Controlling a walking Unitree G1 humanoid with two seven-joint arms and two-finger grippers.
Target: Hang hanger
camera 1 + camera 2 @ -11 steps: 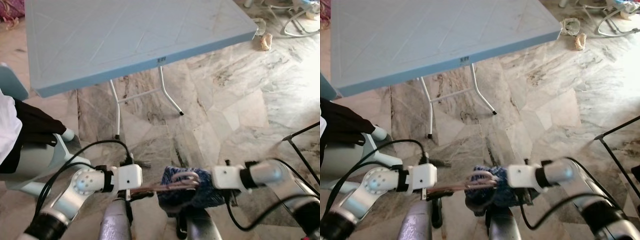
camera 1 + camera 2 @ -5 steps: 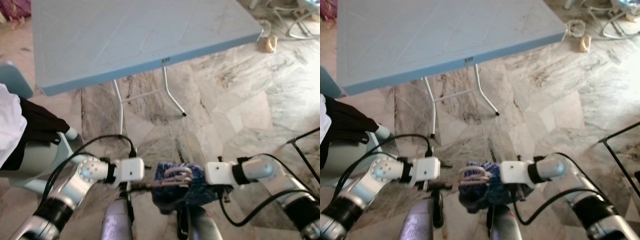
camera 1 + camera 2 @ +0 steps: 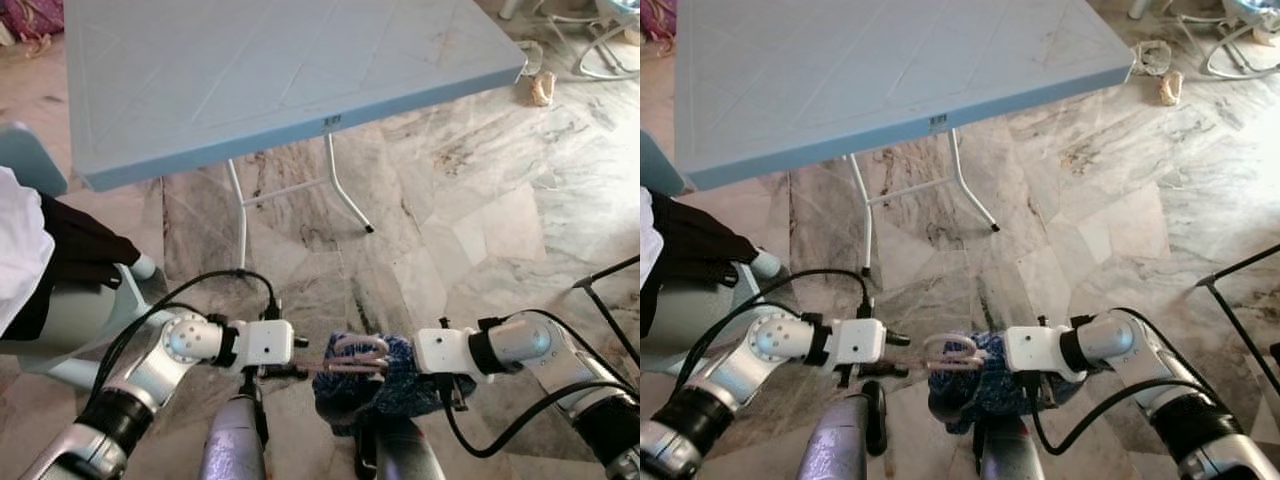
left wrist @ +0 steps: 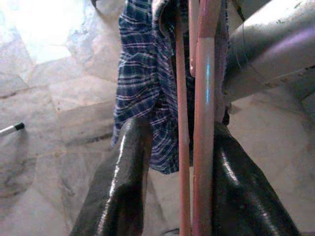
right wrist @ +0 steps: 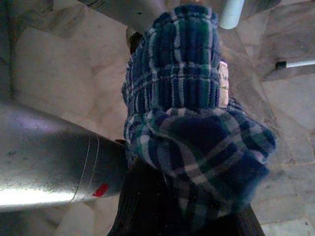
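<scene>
While left wrist view shows fingers (image 4: 123,187) bracketing pink hanger (image 4: 203,123), head views hide this

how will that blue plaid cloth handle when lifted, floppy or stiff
Likely floppy: the cloth folds and droops over the right gripper. Probably light, bunching easily. It may slide along the thin pink hanger between the left gripper's open fingers.

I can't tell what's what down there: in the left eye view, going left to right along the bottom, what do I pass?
Left arm → left gripper → pink hanger → blue plaid cloth → right gripper → right arm.
</scene>
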